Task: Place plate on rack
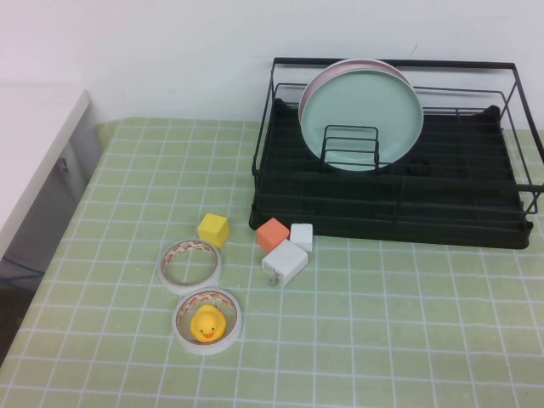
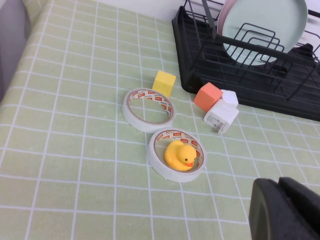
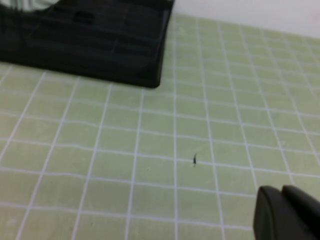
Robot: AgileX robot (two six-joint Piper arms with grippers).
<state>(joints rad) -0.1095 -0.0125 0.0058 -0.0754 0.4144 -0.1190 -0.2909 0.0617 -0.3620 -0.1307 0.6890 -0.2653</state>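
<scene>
The mint-green plate (image 1: 361,106) stands upright in the black wire rack (image 1: 391,217), leaning behind a small wire divider, with a pale pink plate (image 1: 353,65) right behind it. Plate (image 2: 267,25) and rack (image 2: 240,75) also show in the left wrist view. The rack's corner (image 3: 100,45) shows in the right wrist view. Neither arm shows in the high view. My left gripper (image 2: 282,210) is shut and empty above the cloth near the duck. My right gripper (image 3: 282,212) is shut and empty above the bare cloth in front of the rack's right end.
A green checked cloth (image 1: 382,340) covers the table. In front of the rack's left end lie a yellow cube (image 1: 212,229), an orange cube (image 1: 273,234), two white blocks (image 1: 289,255), a tape ring (image 1: 190,264) and another ring holding a rubber duck (image 1: 206,324).
</scene>
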